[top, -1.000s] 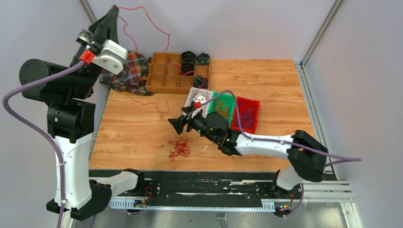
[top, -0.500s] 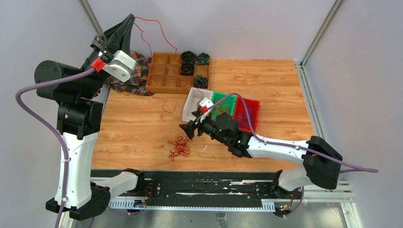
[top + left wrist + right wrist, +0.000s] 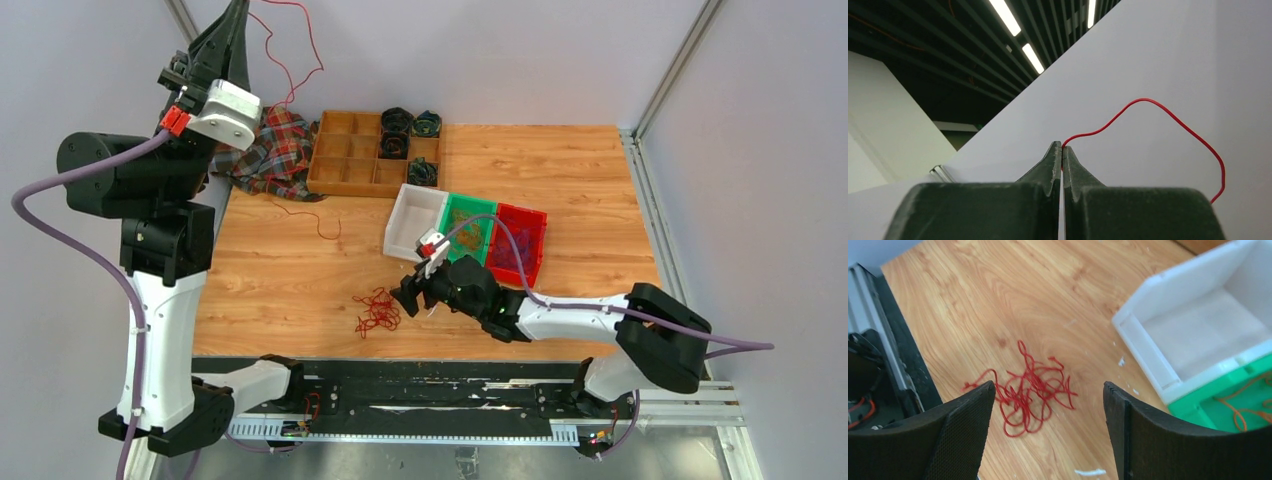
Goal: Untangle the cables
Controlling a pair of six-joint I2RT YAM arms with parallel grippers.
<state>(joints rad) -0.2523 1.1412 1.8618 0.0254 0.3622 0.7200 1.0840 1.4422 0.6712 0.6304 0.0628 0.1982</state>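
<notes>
Red wire (image 3: 1143, 99) pinched by upraised left claw (image 3: 1062, 148); right claw (image 3: 1048, 386) agape.

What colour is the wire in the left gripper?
Red wire, clearest in the left wrist view, pinched by the left gripper.

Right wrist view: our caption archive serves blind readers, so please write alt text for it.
Open right fingers frame a red wire tangle lying on the wooden table. At right sit a white bin and a green bin holding orange wires.
</notes>
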